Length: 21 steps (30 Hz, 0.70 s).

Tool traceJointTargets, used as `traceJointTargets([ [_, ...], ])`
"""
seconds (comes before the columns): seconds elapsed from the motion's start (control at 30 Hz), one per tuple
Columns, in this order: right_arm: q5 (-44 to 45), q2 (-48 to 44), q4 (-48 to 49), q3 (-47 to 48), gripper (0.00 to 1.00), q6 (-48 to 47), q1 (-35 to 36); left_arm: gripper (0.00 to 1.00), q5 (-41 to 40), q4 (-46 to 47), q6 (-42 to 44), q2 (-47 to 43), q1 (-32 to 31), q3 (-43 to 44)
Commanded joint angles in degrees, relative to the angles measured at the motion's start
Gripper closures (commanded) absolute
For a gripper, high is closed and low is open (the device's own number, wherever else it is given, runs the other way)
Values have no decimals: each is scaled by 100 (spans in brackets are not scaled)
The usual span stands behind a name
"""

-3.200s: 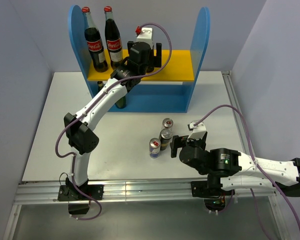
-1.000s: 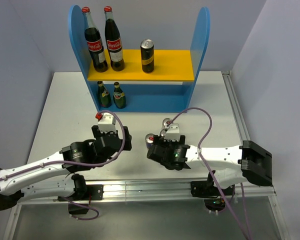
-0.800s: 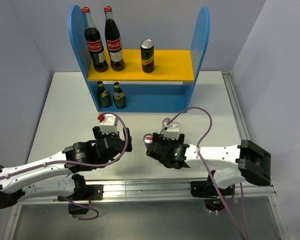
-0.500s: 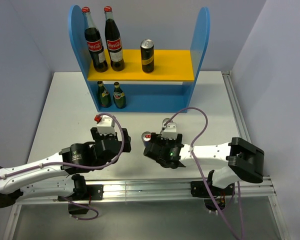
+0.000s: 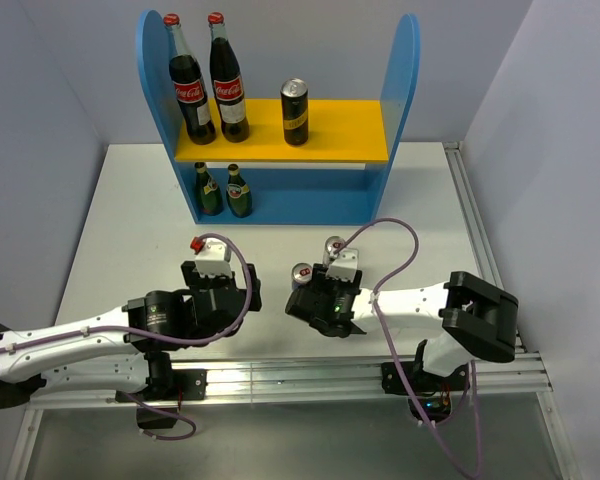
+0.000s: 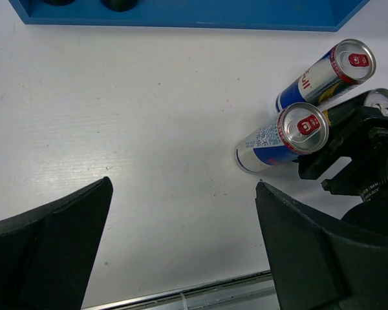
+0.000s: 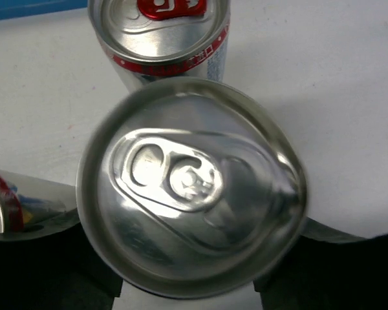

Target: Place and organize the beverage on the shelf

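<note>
Tall dark can stands upright on the table, its long axis vertical. It sits between the fingers of the right gripper, the nearer arm; whether they clamp it cannot be told. Two Red Bull cans crowd just beside it. Left gripper hangs wide apart, empty.

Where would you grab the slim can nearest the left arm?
Probably set the jaws around its upper body, from above or from the side away from the right gripper. The slim can stands upright and round; bare table lies there, while that gripper and the second slim can crowd its other sides.
</note>
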Motion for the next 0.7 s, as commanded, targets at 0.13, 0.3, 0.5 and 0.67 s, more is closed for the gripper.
traceJointTargets([
  [0.13, 451, 160, -406, 144, 50, 644, -35, 1, -244, -82, -188, -36, -105, -27],
  [0.3, 363, 73, -634, 144, 80, 785, -9, 1, -244, -161, -214, -27, -122, 25],
  [0.5, 318, -523, -1820, 556, 99, 1198, 201, 1, -252, -879, -302, 157, -140, 596],
  [0.67, 494, -1166, -3218, 1293, 100, 1506, 395, 1, -551, -1795, -574, 342, -149, 1106],
])
